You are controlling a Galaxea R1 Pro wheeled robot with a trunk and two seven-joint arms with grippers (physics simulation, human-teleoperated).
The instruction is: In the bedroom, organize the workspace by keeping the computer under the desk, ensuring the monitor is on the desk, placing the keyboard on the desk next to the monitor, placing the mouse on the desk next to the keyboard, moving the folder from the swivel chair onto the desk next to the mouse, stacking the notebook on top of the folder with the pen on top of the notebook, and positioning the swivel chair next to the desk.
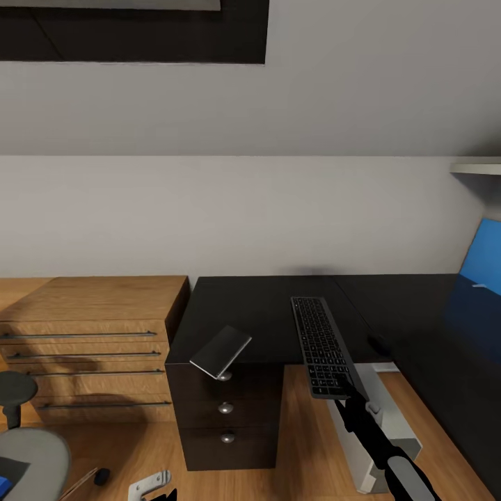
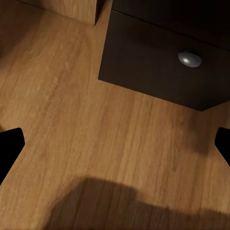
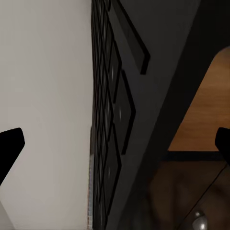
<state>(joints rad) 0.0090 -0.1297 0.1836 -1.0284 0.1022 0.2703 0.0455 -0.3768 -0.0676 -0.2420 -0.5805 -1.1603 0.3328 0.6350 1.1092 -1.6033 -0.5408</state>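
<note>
The dark grey keyboard (image 1: 320, 344) lies lengthwise on the glossy black desk (image 1: 257, 313), its near end overhanging the front edge. My right gripper (image 1: 346, 398) sits at that near end. In the right wrist view it (image 3: 115, 143) is open, fingers wide apart, with the keyboard (image 3: 108, 124) seen edge-on between them. The light grey computer (image 1: 383, 428) stands under the desk. The grey swivel chair (image 1: 31, 456) is at the lower left, a sliver of blue folder (image 1: 4, 481) on its seat. My left gripper (image 2: 115, 143) hangs open over the wooden floor, near the drawer unit (image 2: 148, 62).
A flat grey slab (image 1: 221, 351) overhangs the desk corner above the drawers (image 1: 226, 410). A bright blue panel (image 1: 483, 261) stands at the desk's far right. The low oak chest (image 1: 90, 334) adjoins the desk's left. A small dark object (image 1: 101, 476) lies on the floor.
</note>
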